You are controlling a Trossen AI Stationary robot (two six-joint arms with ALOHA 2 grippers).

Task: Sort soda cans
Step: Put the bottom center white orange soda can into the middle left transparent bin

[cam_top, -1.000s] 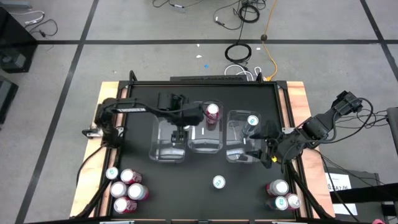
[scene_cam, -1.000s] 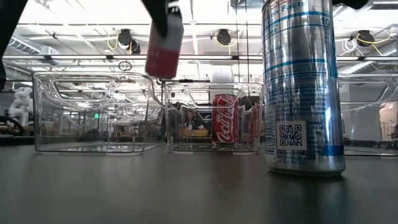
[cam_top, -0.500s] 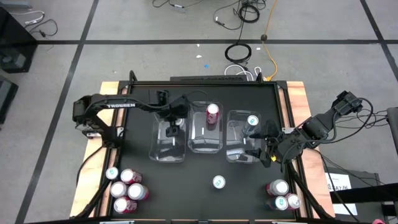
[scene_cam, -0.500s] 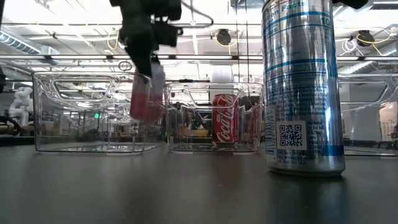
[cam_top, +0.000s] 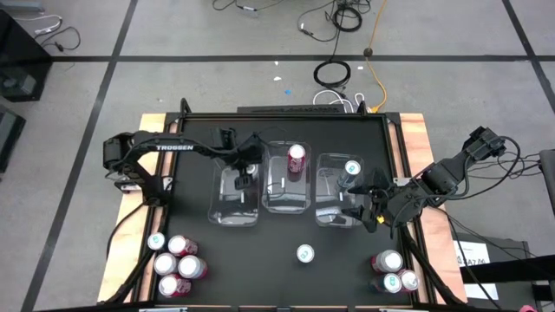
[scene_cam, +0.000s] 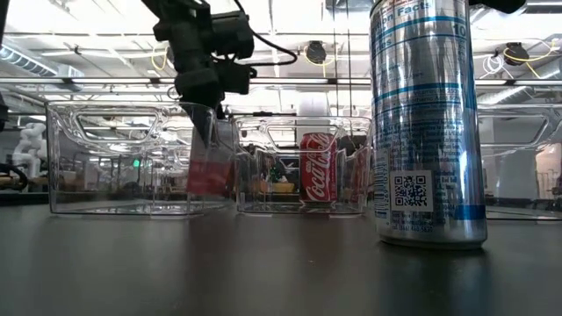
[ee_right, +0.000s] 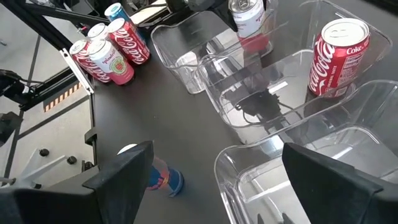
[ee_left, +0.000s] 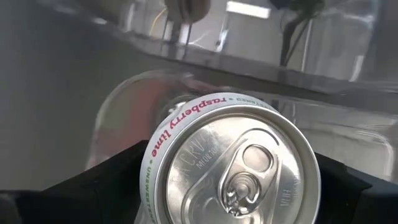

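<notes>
Raspberry lime can (ee_left: 230, 168) sits clamped between the left gripper (cam_top: 244, 177) fingers, lowered inside the leftmost clear bin (cam_top: 221, 206). Coca-Cola can (scene_cam: 318, 167) stands in the middle bin (cam_top: 286, 201). Right gripper (cam_top: 362, 201) hovers over the right bin (cam_top: 325, 212), jaws spread wide, holding nothing
</notes>
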